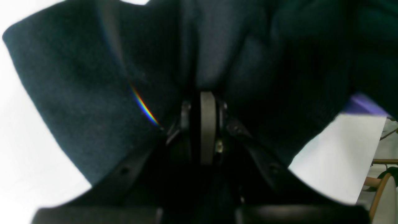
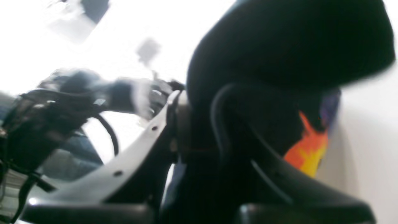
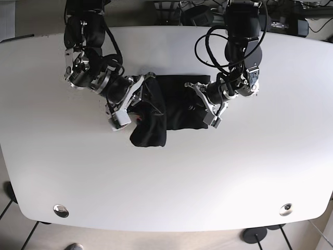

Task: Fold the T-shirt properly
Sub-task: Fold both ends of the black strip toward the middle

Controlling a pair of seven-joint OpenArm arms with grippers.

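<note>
Bunching between both claws — T-shirt [image 3: 166, 107]

Place: I work in a robotics lab or test room.
Tabletop [image 3: 166, 177]: wide, white, bare, bolted through metal fittings [image 3: 61, 210] near its front edge.
Beyond the tabletop: my two arm bases, looped black cables [image 3: 208, 47].
Under the tabletop: tiled floor [image 3: 15, 219].

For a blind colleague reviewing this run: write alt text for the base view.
Seen from above, two black robot arms reach in from the far edge of a white table and meet at a dark T-shirt bunched at its centre. The right gripper holds the shirt's left side and the left gripper its right side; a fold hangs toward the camera.
</note>
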